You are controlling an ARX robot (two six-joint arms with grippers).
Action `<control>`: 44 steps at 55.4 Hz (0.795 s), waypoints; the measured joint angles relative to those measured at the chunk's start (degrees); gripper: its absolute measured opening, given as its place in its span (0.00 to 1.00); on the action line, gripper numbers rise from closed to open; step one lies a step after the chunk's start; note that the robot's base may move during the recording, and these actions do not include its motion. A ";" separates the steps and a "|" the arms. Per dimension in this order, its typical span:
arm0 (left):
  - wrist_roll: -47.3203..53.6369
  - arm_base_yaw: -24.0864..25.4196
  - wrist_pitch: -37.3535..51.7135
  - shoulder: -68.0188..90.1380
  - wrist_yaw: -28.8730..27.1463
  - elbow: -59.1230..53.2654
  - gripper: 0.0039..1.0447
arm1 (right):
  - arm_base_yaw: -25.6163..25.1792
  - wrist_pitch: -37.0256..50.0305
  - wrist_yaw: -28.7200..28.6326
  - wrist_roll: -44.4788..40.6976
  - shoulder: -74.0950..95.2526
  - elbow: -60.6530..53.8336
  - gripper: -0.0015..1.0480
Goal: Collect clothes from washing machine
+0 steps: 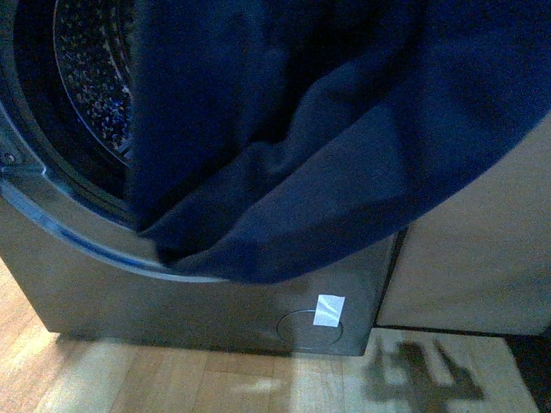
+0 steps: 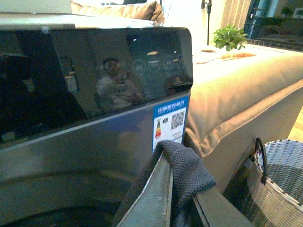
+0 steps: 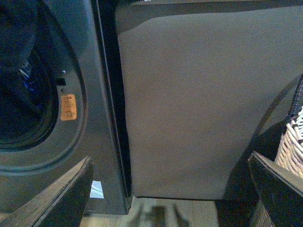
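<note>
clamps left gripper (image 2: pixel 182 189) on dark navy knit garment (image 2: pixel 189 172), trailing from large grey metallic washing machine (image 2: pixel 71 156) just ahead, to drag it clear; holds right gripper (image 3: pixel 170 158) spread, empty, near woven wicker basket (image 3: pixel 293 137).

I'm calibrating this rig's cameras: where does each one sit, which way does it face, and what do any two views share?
Front: on the body, aimed low at the washer mouth, blue cloth hanging out; no arm shows.
Left wrist: high, facing the washer's dark top panel; left gripper clamps cloth.
Right wrist: low, facing the washer's edge and cabinet; right gripper fingers spread, empty.
Shared: white label in front and right wrist; basket in both wrist views.
</note>
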 joint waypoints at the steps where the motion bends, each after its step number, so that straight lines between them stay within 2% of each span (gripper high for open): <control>1: -0.02 -0.50 -0.74 0.61 -0.24 1.44 0.05 | 0.00 0.00 0.00 0.00 0.00 0.00 0.93; 15: 0.70 -7.67 -9.64 6.36 -3.78 19.04 0.05 | 0.00 0.00 0.00 0.00 0.00 0.00 0.93; 30: 1.33 -12.92 -17.25 10.75 -5.46 33.90 0.05 | 0.00 0.00 0.00 0.00 0.00 0.00 0.93; 44: 3.02 -17.18 -27.02 19.58 -6.29 52.39 0.05 | 0.00 0.00 0.00 0.00 0.00 0.00 0.93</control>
